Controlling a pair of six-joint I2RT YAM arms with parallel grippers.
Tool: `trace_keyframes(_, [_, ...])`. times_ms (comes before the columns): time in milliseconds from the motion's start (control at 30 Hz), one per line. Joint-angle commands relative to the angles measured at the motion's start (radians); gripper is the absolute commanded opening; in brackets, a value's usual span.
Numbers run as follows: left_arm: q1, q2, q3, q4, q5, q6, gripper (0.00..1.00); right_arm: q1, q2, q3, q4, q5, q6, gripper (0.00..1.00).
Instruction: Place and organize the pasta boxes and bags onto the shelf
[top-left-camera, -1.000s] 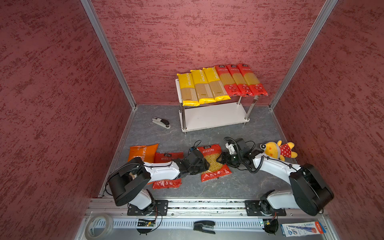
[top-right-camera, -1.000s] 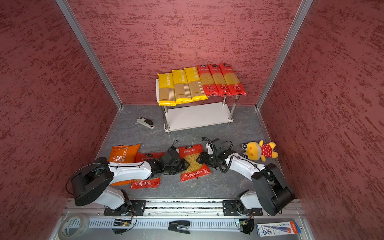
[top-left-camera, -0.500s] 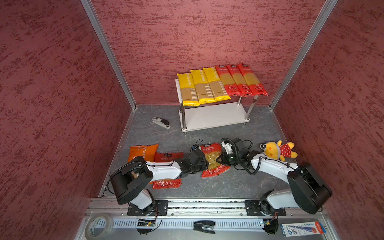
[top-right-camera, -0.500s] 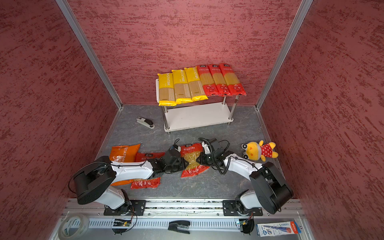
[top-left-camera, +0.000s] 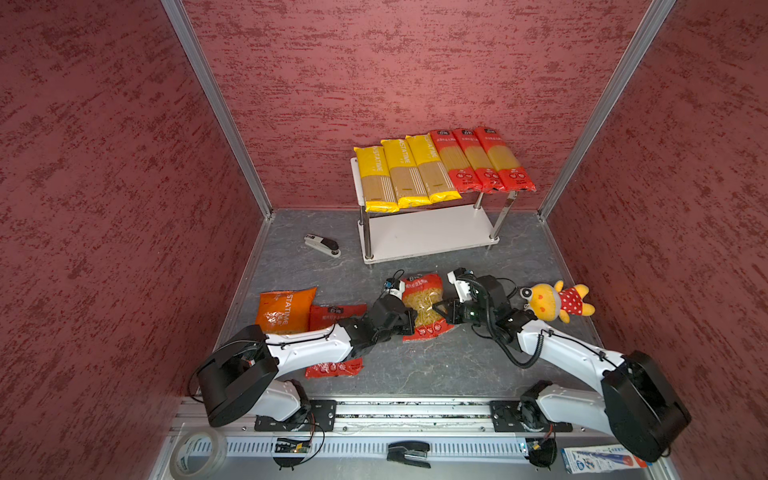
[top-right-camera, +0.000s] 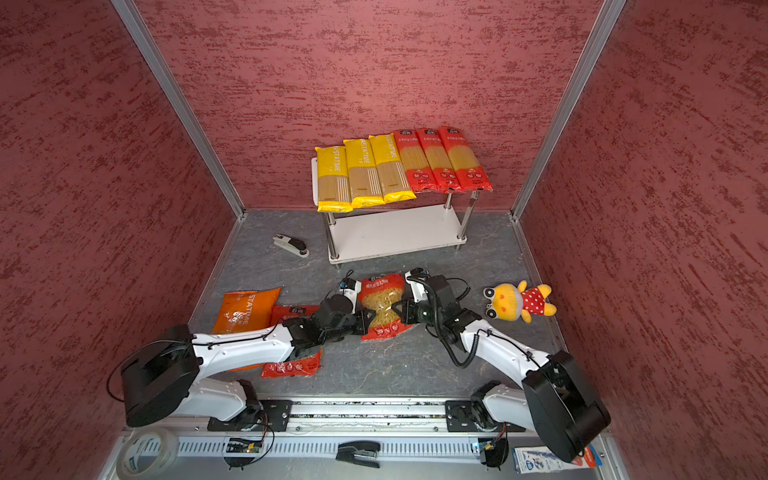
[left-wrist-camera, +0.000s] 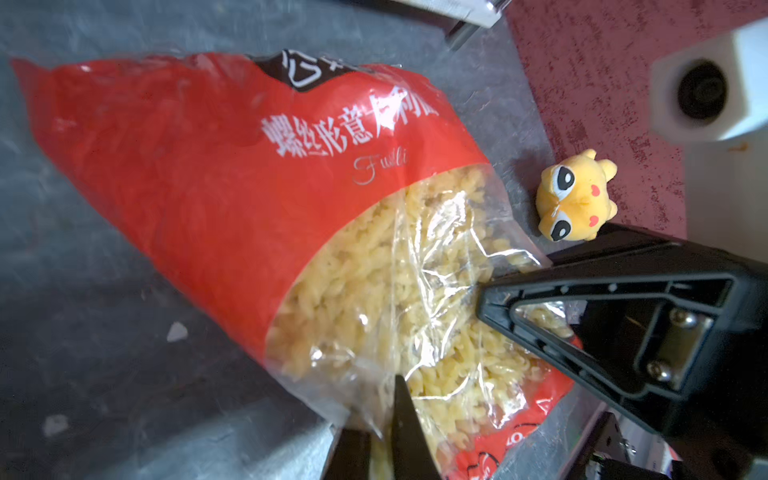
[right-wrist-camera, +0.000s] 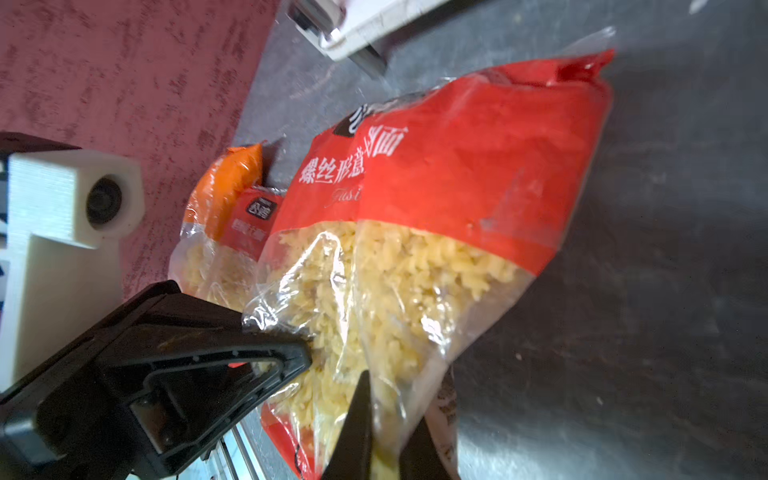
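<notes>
Grey marbled table (top-left-camera: 436, 365), walled by rough red panels (top-left-camera: 415, 83). Mid-table, just before the shelf (top-left-camera: 424, 237) at the far edge: fusilli bag (top-left-camera: 424, 303), pinched at its waist by left hand (top-left-camera: 410, 322) and right hand (top-left-camera: 437, 308) from opposite sides.

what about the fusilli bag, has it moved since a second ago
Yes. The fusilli bag has shifted slightly toward the shelf in a top view, its waist now pinched by the left claw and right claw.
</notes>
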Motion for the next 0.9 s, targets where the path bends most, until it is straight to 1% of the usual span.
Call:
trace_keyframes(0, [0.025,-0.039,0.050,0.172,-0.065,0.206,0.00,-0.024,0.017,0.090,0.270,0.021,-0.065,0.00])
trace_keyframes(100, [0.106,-0.011,0.087,0.239,-0.038,0.259,0.00,-0.059,0.114,0.191,0.345,0.032,-0.083,0.00])
trace_keyframes(167, [0.152,0.036,0.151,0.246,-0.038,0.312,0.00,-0.087,0.193,0.265,0.393,0.033,-0.077,0.00])
trace_keyframes(233, [0.183,0.087,0.212,0.266,-0.056,0.369,0.00,-0.117,0.273,0.319,0.441,0.039,-0.057,0.00])
trace_keyframes(333, [0.223,0.172,0.296,0.279,-0.080,0.412,0.00,-0.140,0.381,0.407,0.496,0.069,-0.046,0.00])
trace_keyframes(500, [0.268,0.299,0.372,0.280,-0.106,0.411,0.00,-0.147,0.533,0.533,0.536,0.094,-0.021,0.00])
trace_keyframes(700, [0.301,0.394,0.416,0.277,-0.143,0.400,0.00,-0.148,0.672,0.642,0.544,0.110,0.019,0.00])
trace_keyframes(767, [0.309,0.414,0.435,0.253,-0.145,0.401,0.03,-0.151,0.716,0.674,0.528,0.111,0.043,0.00])
trace_keyframes(867, [0.315,0.434,0.460,0.198,-0.153,0.410,0.11,-0.154,0.766,0.707,0.518,0.106,0.072,0.00])
